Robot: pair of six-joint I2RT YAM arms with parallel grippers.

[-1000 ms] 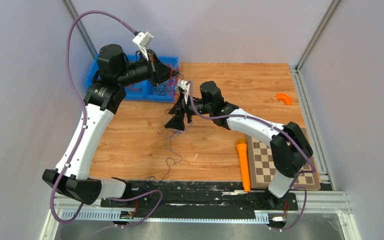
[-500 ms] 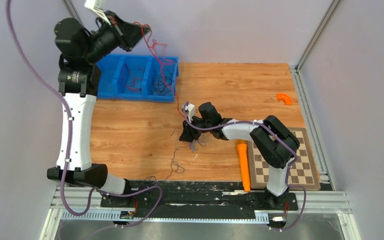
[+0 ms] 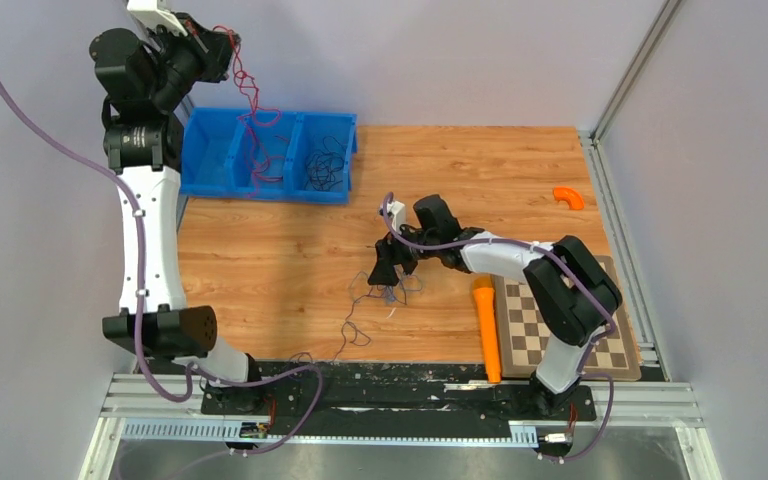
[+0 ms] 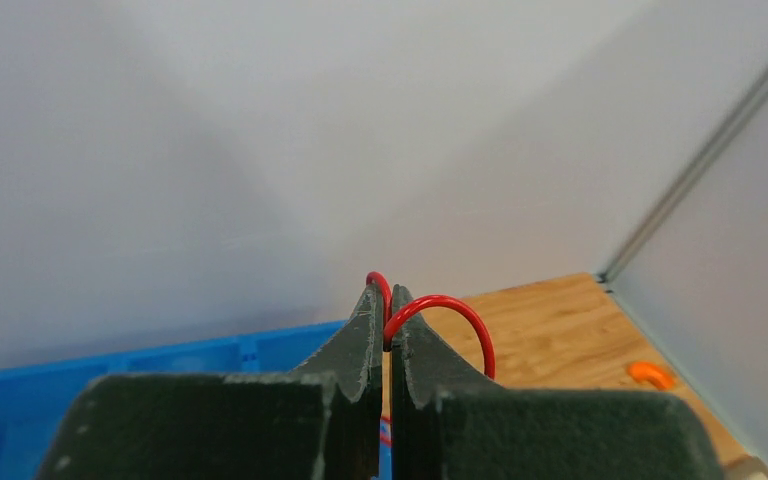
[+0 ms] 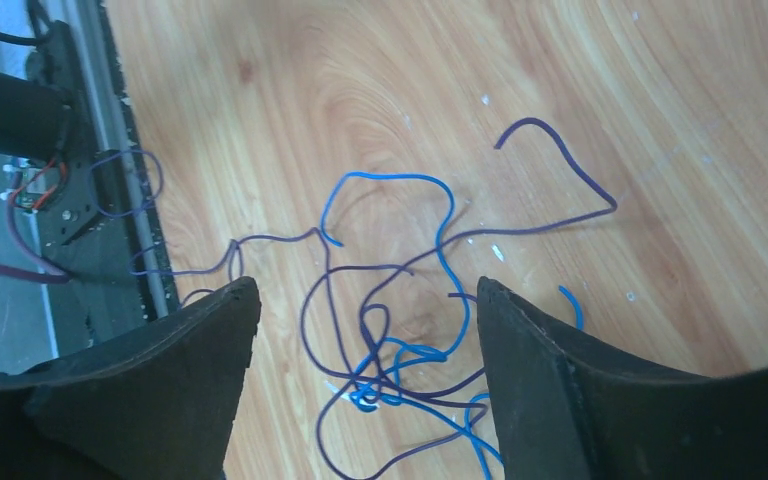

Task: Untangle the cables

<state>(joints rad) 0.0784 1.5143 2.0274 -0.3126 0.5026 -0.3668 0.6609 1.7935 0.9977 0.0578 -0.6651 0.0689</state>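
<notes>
My left gripper [image 3: 222, 45] is raised high above the back left corner, shut on a red cable [image 3: 248, 95] that dangles down into the blue bin [image 3: 210, 150]. In the left wrist view the red cable [image 4: 452, 308] loops out from between the shut fingertips of the left gripper [image 4: 388, 300]. My right gripper [image 3: 388, 272] hovers low over the table's middle, open, above a tangle of purple and blue cables [image 5: 400, 365]. In the right wrist view the right gripper [image 5: 367, 288] has nothing between its fingers. A purple strand [image 3: 352, 330] trails toward the front edge.
The blue bin has three compartments, with red wires [image 3: 260, 172] in the middle one and black wires [image 3: 325, 165] in the right one. An orange cone-shaped piece [image 3: 485, 330] lies beside a chessboard [image 3: 540, 325] at the front right. A small orange curved piece [image 3: 567, 197] sits at the far right.
The left arm rose from the bin and swung left, lifting the red cable. The right gripper moved nearer over the tangle, closed briefly and stands open again.
</notes>
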